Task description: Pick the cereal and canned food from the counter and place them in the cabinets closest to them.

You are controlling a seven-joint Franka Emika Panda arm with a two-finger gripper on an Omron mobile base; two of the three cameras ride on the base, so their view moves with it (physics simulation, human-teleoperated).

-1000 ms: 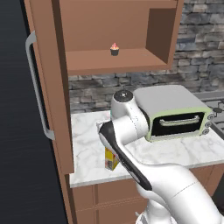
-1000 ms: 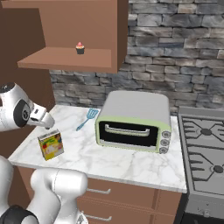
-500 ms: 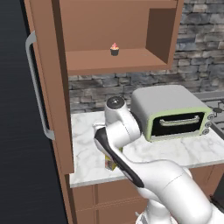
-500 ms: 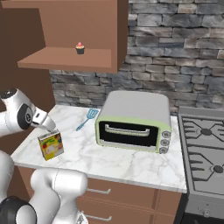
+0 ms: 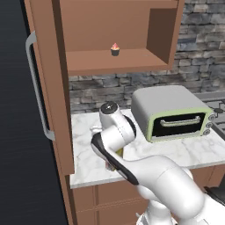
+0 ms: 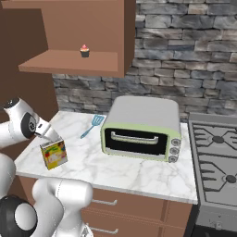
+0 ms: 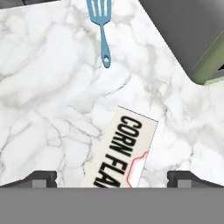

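- Cereal: the small upright yellow cardboard box (image 6: 53,154) with red and multicoloured print stands at the near left of the white marble-look counter (image 6: 125,169), close to its front edge.
- From the hand view, its pale top face (image 7: 120,152), printed "CORN FLA…", lies between the two dark finger tips (image 7: 40,178), slanted across the gap and touching neither.
- Jaws of the gripper (image 7: 112,180) are spread wide and released, with nothing held; one tip shows to each side of the box top.
- In the right base view, the white arm's hand (image 6: 46,134) hangs just above the box's top.
- In the left base view, the arm hides most of the box; a sliver of yellow (image 5: 118,154) shows beside the wrist.
- Far of the box, a blue slotted spatula (image 6: 92,125) lies flat on the counter.
- To the right stands a pale green and grey toaster oven (image 6: 142,128), apart from the box.
- Above the counter, a brown wooden wall cabinet (image 6: 88,39) stands open, a small cupcake (image 6: 84,51) on its shelf.
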